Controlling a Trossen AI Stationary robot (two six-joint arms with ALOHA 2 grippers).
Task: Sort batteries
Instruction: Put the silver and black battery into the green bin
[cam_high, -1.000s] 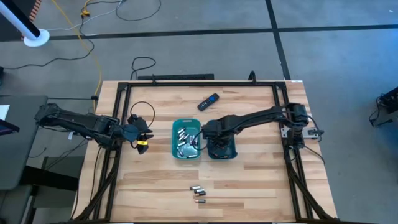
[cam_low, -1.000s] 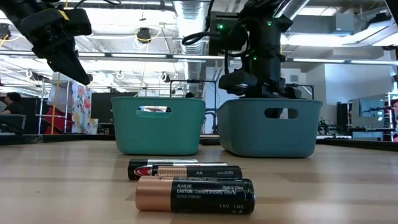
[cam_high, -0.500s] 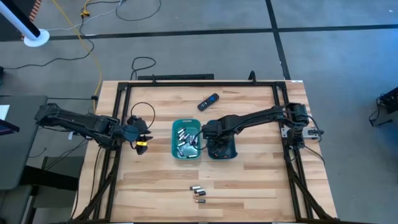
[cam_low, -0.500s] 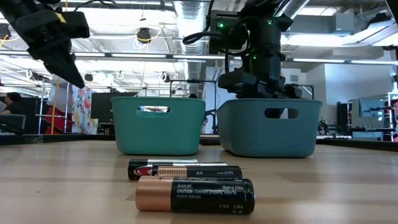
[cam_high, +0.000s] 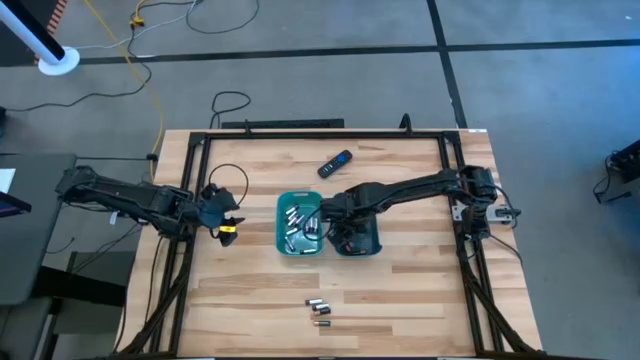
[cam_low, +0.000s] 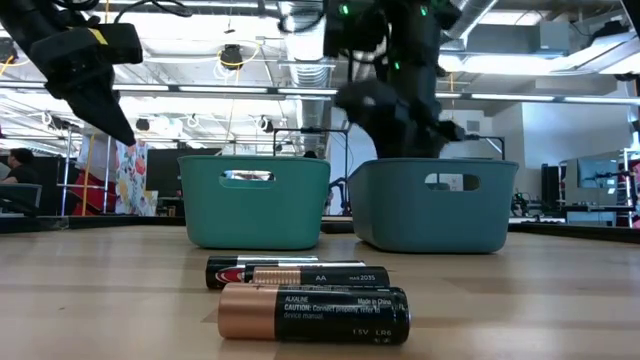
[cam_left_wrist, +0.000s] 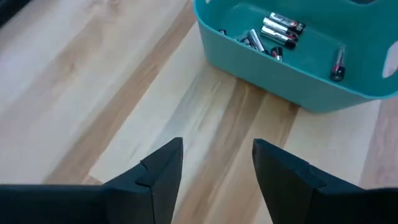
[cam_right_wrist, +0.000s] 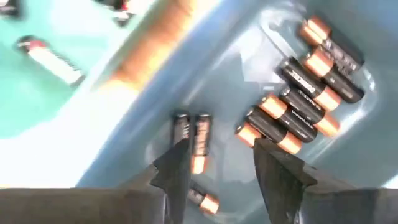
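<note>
On the nearest battery (cam_low: 313, 313), lying loose on the table (cam_high: 400, 300) toward its front edge, I read "ALKALINE", "Made in China" and "1.5V"; its coppery end points toward the side where my left arm shows in the low view, its long axis across that view. Just behind it lies a slimmer battery (cam_low: 297, 273) marked "AA", parallel to the first. From above, these loose batteries (cam_high: 319, 308) lie in a small cluster in front of both trays.

My right pincer (cam_right_wrist: 214, 163) hangs over the right teal tray (cam_high: 369, 245) with its two fingers (cam_right_wrist: 172, 167) spread apart and nothing between them. Below it, coppery-ended dark batteries (cam_right_wrist: 308, 106) lie side by side in a row on the tray floor, and a thinner pair (cam_right_wrist: 191, 138) lies parallel beside them; their print is too blurred for me to read.

My left pincer (cam_left_wrist: 217, 168) waits above bare wood near the left teal tray (cam_left_wrist: 280, 68), fingers parted and empty. In that tray, slim silvery batteries (cam_left_wrist: 273, 34) lie at mixed angles.

A black remote (cam_high: 335, 163) rests behind the trays.
</note>
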